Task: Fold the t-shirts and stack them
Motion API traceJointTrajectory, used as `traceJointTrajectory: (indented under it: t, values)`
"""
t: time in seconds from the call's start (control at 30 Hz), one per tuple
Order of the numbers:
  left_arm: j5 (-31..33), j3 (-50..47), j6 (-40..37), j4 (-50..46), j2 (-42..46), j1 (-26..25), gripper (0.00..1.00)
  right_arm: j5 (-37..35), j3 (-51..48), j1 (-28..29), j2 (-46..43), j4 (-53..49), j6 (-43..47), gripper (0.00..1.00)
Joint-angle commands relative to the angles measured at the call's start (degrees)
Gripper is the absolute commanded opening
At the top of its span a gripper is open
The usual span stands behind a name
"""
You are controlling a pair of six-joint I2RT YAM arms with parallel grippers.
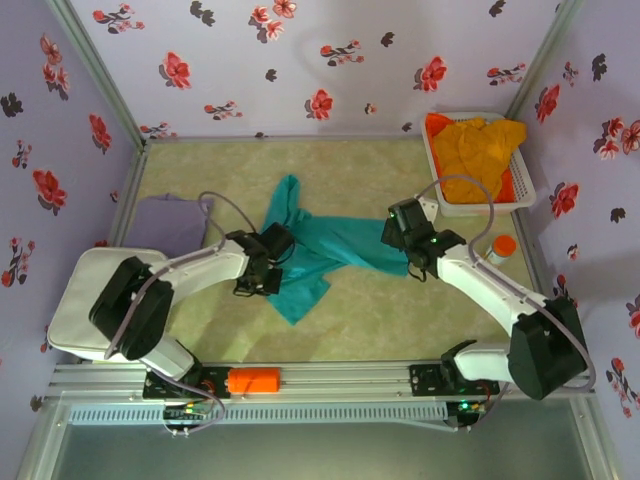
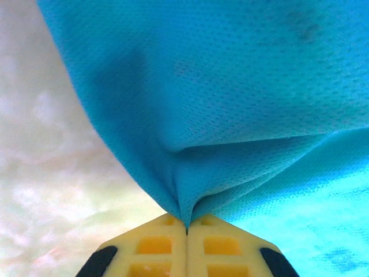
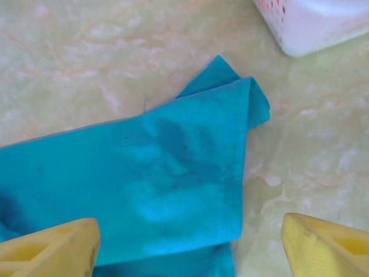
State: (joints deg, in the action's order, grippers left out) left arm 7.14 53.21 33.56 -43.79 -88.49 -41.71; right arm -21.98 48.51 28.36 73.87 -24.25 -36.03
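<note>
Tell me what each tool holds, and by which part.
Left tool pinches the teal cloth t-shirt by a gathered fold of fabric; right tool, open above it, holds nothing.

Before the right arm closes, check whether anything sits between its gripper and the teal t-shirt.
Nothing visible does. The right gripper hangs open directly over the edge of the teal t-shirt, with only cloth and bare table beneath its spread jaws. The white basket sits off to one side.
</note>
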Motion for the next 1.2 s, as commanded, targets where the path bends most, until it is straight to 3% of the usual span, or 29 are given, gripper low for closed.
traceJointTrajectory:
  t: [0.0,0.1,0.23,0.33,0.53,0.63,0.87,1.1,1.17]
  values:
    - [1.33,-2.89,-1.26,-4.78,3.99,2.66,0.0,1.58,0.68,-0.79,1.96,-3.81,-0.23,0.81]
    - [-0.19,-4.47,-0.32,-4.69,6.4,3.6,0.04,3.39,-0.57,-1.2,2.93,-4.28,-0.3,0.78]
    - [-2.66,-4.72,0.55,-4.02,7.28,3.68,0.35,10.42,-4.41,-1.17,3.13,-2.24,-1.31,0.74]
    - [-2.82,-4.34,0.8,-3.93,7.56,3.83,0.48,14.37,-7.77,-0.98,1.53,-0.53,-3.29,0.68]
    - [-2.83,-1.49,-1.48,-3.75,7.37,5.96,0.6,15.22,-15.63,3.83,-2.5,2.91,-8.73,0.65]
    - [-2.88,-0.06,-2.12,-3.64,7.46,6.63,0.76,15.66,-16.78,5.22,-2.01,4.84,-10.33,0.65]
    - [-2.92,0.6,-3.14,-0.86,9.73,7.96,0.76,16.24,-15.36,6.77,1.95,8.07,-11.48,0.59]
    - [-2.73,-3.2,-1.66,5.97,15.65,10.1,0.76,16.26,-13.71,7.06,3.76,7.92,-11.08,0.45]
    - [-2.7,-4.25,-0.18,7.38,17.16,11.19,0.76,15.41,-13.57,7.06,2.84,7.23,-11.03,0.36]
